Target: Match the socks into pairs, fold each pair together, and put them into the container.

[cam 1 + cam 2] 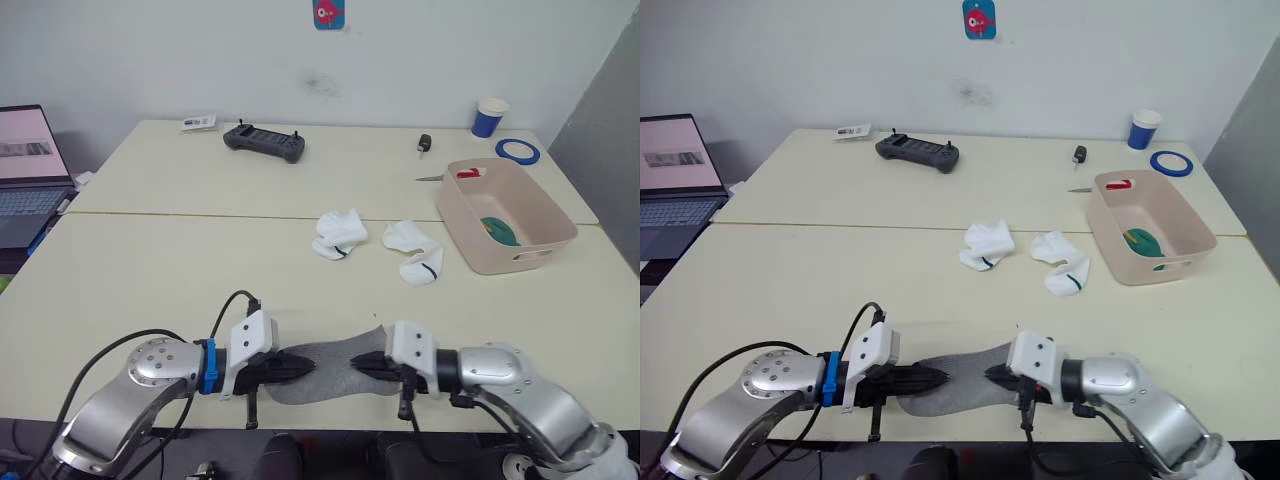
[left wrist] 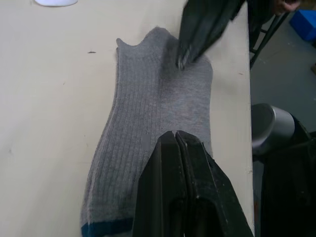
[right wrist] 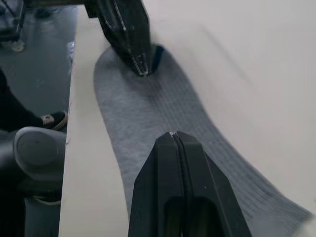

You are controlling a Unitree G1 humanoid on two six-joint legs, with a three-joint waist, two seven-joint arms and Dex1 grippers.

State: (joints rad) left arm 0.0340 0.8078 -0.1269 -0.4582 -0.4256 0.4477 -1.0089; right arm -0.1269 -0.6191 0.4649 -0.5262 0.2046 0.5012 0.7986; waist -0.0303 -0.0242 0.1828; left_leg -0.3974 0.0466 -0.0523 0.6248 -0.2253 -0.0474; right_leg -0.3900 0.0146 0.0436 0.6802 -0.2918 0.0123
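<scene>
While both hands press on the grey socks at the surface's six o'clock edge, left hand and right hand each have fingers pressed together. Folding looks in hand; next comes carrying them to the pink container at two o'clock.

One sock is spread at the table's near edge; two socks are left of the container.

Each arm has a rounded silver metal shell with screw-ringed joint caps, a white angular wrist housing and two tapered black fingers. Black cables loop along both forearms. The left wrist carries a blue clamp band.
</scene>
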